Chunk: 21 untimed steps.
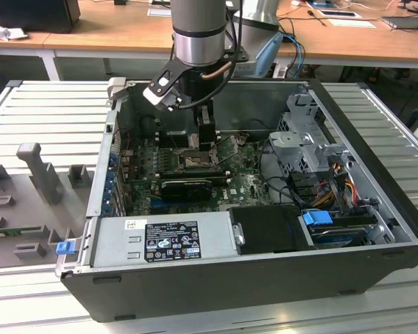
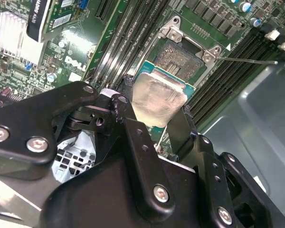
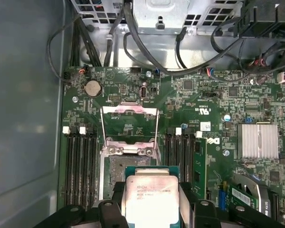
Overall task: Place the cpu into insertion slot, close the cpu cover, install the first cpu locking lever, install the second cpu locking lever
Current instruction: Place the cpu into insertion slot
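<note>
Plainly, the cpu (image 3: 149, 199) is pinched by two opposite edges between the fingers of the gripper (image 3: 152, 205). Its silver top faces up, and the jaws are closed only to the chip's width. In both wrist views it hangs over one edge of the slot (image 3: 119, 172) and covers part of it. It seems to sit slightly above the socket rather than in it, though the gap is hard to judge. The cover (image 3: 129, 110) stands open on the side of the slot away from the chip. A thin lever (image 2: 247, 60) juts out from a socket corner. Memory slots (image 3: 80, 166) flank the socket on both sides. In the exterior view the arm reaches down into the open case (image 1: 230, 285), toward the board's far middle, and the power supply (image 1: 171, 236) lies along the near wall.
</note>
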Each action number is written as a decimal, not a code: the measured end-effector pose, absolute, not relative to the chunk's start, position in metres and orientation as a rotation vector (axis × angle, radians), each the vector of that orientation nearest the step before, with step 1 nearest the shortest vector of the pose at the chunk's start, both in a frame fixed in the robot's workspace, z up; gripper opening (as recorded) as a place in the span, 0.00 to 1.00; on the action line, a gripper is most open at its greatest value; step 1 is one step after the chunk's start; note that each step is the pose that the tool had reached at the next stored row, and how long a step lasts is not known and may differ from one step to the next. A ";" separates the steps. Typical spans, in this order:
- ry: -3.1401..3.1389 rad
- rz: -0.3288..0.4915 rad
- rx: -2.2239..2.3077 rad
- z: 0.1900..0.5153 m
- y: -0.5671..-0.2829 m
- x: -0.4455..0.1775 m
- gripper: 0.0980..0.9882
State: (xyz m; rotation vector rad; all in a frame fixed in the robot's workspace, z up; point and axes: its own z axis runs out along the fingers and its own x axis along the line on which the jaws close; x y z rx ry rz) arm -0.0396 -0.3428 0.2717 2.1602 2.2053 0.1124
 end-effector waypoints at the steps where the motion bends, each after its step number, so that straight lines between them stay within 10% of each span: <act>1: 2.205 0.112 2.160 0.270 -0.343 -0.040 0.49; 21: 2.206 0.112 2.159 0.245 -0.334 -0.041 0.49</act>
